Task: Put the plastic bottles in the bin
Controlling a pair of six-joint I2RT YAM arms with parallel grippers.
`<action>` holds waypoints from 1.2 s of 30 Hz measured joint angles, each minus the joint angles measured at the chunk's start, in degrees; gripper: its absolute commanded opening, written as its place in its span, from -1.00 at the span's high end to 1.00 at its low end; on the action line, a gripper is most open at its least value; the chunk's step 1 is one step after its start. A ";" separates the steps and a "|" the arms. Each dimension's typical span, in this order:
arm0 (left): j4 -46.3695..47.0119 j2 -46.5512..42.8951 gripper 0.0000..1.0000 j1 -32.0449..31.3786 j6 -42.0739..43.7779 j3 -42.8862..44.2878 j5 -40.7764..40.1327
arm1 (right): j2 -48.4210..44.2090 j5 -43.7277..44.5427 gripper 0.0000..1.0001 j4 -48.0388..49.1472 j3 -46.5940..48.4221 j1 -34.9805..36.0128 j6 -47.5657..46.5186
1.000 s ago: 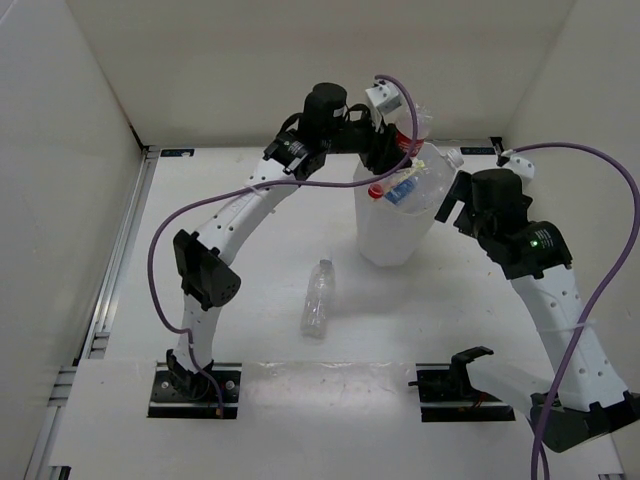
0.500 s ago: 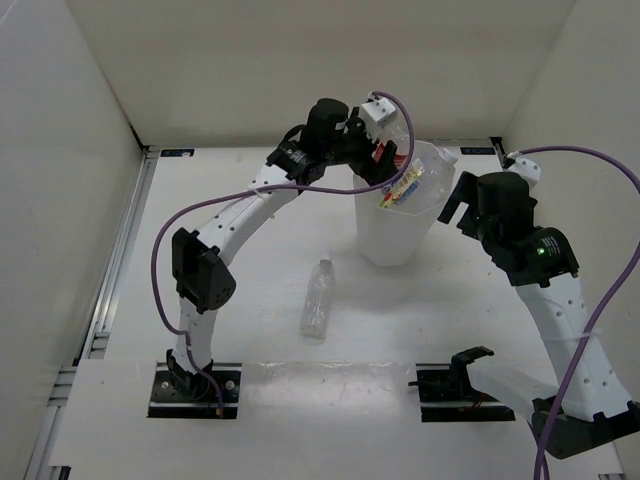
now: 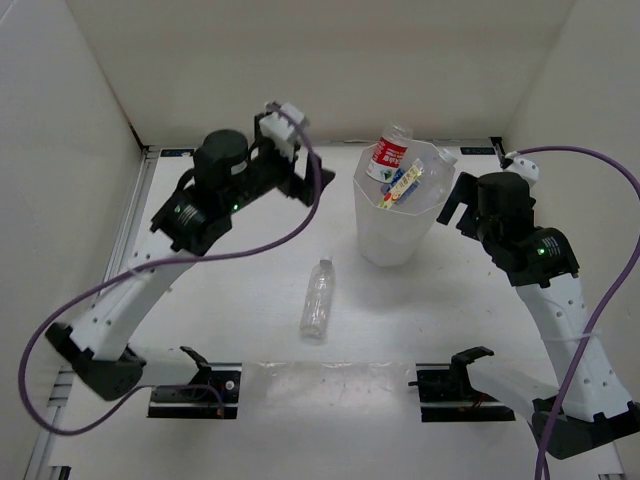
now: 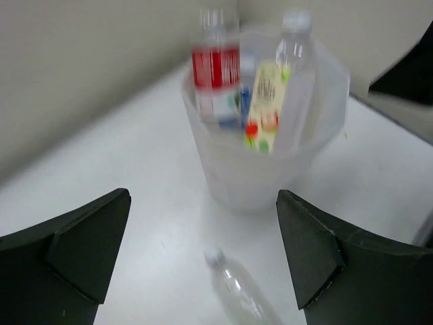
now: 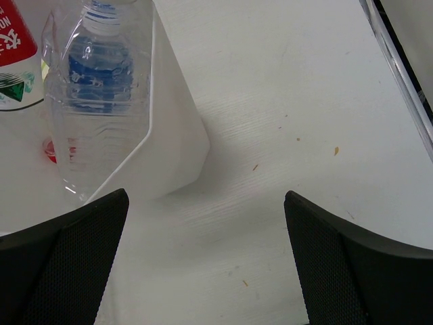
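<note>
The white bin (image 3: 392, 232) stands upright at the back right of the table. Two plastic bottles stick out of it: a red-labelled one (image 3: 389, 156) and a blue-labelled one (image 5: 98, 74), along with a yellow packet. One clear unlabelled bottle (image 3: 318, 297) lies on the table in front of the bin; the left wrist view shows this loose bottle (image 4: 240, 291) too. My left gripper (image 3: 300, 178) hangs open and empty, to the left of the bin (image 4: 257, 176). My right gripper (image 3: 455, 208) is open and empty, close by the bin's right wall (image 5: 172, 135).
White walls enclose the table on the left, back and right. A metal rail (image 3: 120, 250) runs along the left edge. Two black arm mounts (image 3: 195, 385) sit at the near edge. Purple cables (image 3: 590, 290) trail from both arms.
My left gripper opened over the bin and let go of the red-labelled bottle, which now stands in the bin. The left arm then swung back to the left. The right arm barely moved.
</note>
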 measured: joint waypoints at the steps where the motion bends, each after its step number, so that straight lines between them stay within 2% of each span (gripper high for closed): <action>1: -0.61 -2.93 -1.00 0.00 -2.56 -5.11 -0.50 | 0.00 -0.02 -0.98 0.00 -0.02 0.00 0.00; 3: -2.58 -4.66 -1.00 0.04 -7.61 -12.92 -0.07 | 0.00 -0.22 -0.98 0.00 -0.02 0.00 0.02; 5: -4.85 -1.73 -1.00 0.02 -12.20 -17.64 0.96 | 0.00 -0.31 -0.98 0.00 -0.04 0.00 0.02; 10: -8.11 12.04 -1.00 -0.66 -20.79 -20.09 2.51 | -0.04 -0.48 -0.98 -0.20 -0.55 0.00 0.00; 13: -8.57 15.34 -1.00 -1.20 -24.41 -22.08 2.86 | -0.02 -0.13 -0.98 -1.01 -1.27 0.00 -0.02; 21: -9.18 19.06 -1.00 -2.99 -28.50 -24.30 2.89 | -0.59 2.32 -0.98 -1.75 -3.30 0.00 -0.55; 28: -9.18 28.74 -1.00 -3.69 -29.35 -24.20 0.81 | -0.33 4.63 -0.98 -2.05 -4.59 -0.35 -2.27; 29: -9.38 29.75 -0.94 -3.78 -29.70 -24.20 -0.07 | -0.07 5.01 -0.98 -2.01 -4.59 -0.37 -2.56; 31: -9.11 29.24 -0.69 -3.76 -30.45 -24.24 -0.96 | 0.76 5.51 -0.98 -2.01 -4.59 -0.59 -3.23; 32: -9.11 29.20 -0.30 -3.69 -30.75 -24.28 -1.27 | 1.16 5.62 -0.98 -1.86 -4.59 -0.63 -3.63; 36: -9.18 28.46 0.70 -2.25 -30.56 -24.59 -1.05 | 2.43 6.05 -0.98 -0.79 -4.55 -0.63 -4.48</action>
